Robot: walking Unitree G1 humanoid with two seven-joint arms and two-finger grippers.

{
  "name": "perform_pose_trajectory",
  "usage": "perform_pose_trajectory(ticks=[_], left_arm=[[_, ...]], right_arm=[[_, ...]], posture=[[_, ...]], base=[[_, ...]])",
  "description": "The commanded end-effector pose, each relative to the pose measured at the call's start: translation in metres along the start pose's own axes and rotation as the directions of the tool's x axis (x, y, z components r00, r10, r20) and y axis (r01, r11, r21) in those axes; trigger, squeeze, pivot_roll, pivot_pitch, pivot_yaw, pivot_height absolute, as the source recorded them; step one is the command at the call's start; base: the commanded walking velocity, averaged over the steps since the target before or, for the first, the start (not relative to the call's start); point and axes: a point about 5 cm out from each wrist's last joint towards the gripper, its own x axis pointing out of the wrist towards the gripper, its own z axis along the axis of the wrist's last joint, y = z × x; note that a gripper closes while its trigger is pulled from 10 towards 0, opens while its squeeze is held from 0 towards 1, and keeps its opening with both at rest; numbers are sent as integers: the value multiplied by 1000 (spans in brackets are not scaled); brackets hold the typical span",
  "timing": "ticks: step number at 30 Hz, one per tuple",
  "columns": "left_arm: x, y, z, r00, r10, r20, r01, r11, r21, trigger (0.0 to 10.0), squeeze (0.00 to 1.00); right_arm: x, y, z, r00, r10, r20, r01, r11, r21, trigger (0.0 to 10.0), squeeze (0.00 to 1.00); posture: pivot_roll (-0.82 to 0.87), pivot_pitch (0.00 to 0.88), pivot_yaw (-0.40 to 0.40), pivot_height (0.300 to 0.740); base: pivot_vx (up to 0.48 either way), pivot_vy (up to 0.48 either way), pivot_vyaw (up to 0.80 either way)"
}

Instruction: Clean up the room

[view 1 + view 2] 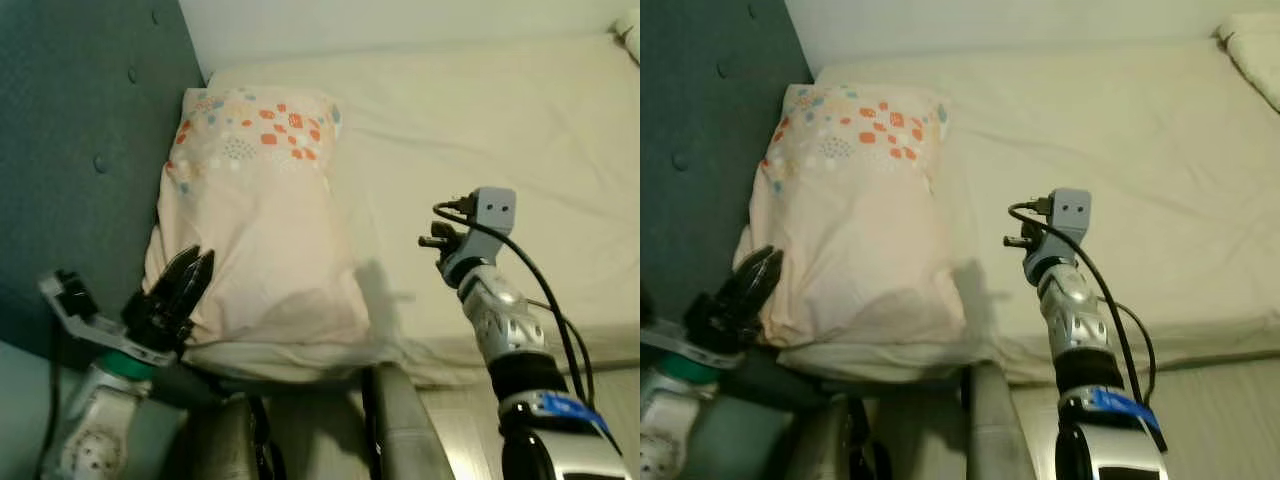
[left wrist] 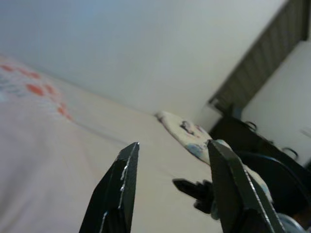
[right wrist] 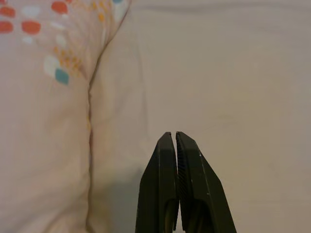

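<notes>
Pillow (image 1: 255,215) lies squared at bed's (image 1: 480,140) 10 o'clock corner, seemingly placed; left gripper (image 1: 192,275) spread at its near edge, right gripper (image 3: 179,160) pressed together, empty, above sheet.

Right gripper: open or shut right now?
Shut. In the right wrist view the right gripper has its two black fingers pressed together, nothing between them, hovering over the bed sheet beside the pillow.

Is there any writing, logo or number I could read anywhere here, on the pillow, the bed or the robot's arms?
None can be read.
pillow: dots and shapes in orange, blue and white, no letters.
right arm: a blue band near the picture's lower edge, too blurred to show any text.
left gripper, right gripper, bed sheet: no markings.
</notes>
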Motion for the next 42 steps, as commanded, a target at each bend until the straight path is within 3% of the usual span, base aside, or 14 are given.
perform_pose_trajectory(ticks=[1,3,5,7,16,24,31,33,34,36,37,39,40,42], left_arm=[[2,19,-26,986,156,-58,-154,987,37,10000,0],[4,34,-45,954,290,-81,-286,957,53,10000,0],[-1,54,-72,848,510,-145,-502,860,91,10000,0],[-3,55,-79,828,537,-162,-529,843,91,10000,0],[6,43,-85,865,457,-207,-461,887,30,10000,0],[2,52,-88,851,482,-210,-470,876,106,10000,0],[-16,60,-105,792,532,-299,-477,845,241,10000,0],[-38,68,-113,714,600,-361,-509,799,322,10000,0],[-38,68,-113,714,600,-361,-509,799,322,10000,0],[-85,75,-127,540,703,-463,-569,710,414,10000,0],[-85,75,-127,540,703,-463,-569,710,414,10000,0],[-132,74,-137,361,760,-540,-607,631,483,10000,0],[-132,74,-137,361,760,-540,-607,631,483,10000,0],[-171,68,-143,215,788,-578,-673,548,497,10000,0]], right_arm=[[0,3,-13,999,20,-34,-20,1000,-13,10000,0],[-1,5,-21,998,34,-56,-35,999,-18,10000,0],[-3,14,-35,993,76,-90,-78,997,-23,10000,0],[-4,17,-40,990,91,-104,-94,995,-24,10000,0],[-4,24,-50,983,119,-141,-124,992,-30,10000,0],[-5,23,-59,976,123,-178,-133,990,-43,10000,0],[-13,18,-78,963,103,-250,-122,991,-61,10000,0],[-23,10,-96,945,64,-322,-100,990,-96,10000,0],[-23,10,-96,945,64,-322,-100,990,-96,10000,0],[-47,-5,-131,886,-38,-463,-86,966,-244,10000,0],[-47,-5,-131,886,-38,-463,-86,966,-244,10000,0],[-75,-20,-163,808,-113,-578,-100,941,-324,10000,0],[-75,-20,-163,808,-113,-578,-100,941,-324,10000,0],[-102,-33,-186,731,-170,-661,-67,946,-318,10000,0]], posture=[[-165,10,55,665],[-158,5,51,670],[-152,0,44,680],[-153,0,42,685],[-146,0,36,705],[-136,0,29,730],[-132,0,22,740],[-131,0,18,740],[-131,0,18,740],[-131,0,13,740],[-131,0,13,740],[-129,0,11,740],[-129,0,11,740],[-131,0,16,740]], base=[[0,0,0],[0,0,0],[0,0,0],[0,0,0],[0,0,0],[-300,0,0],[0,0,0],[0,0,0],[0,0,0],[0,0,0],[0,0,0],[0,0,0],[0,0,0],[0,-195,0]])
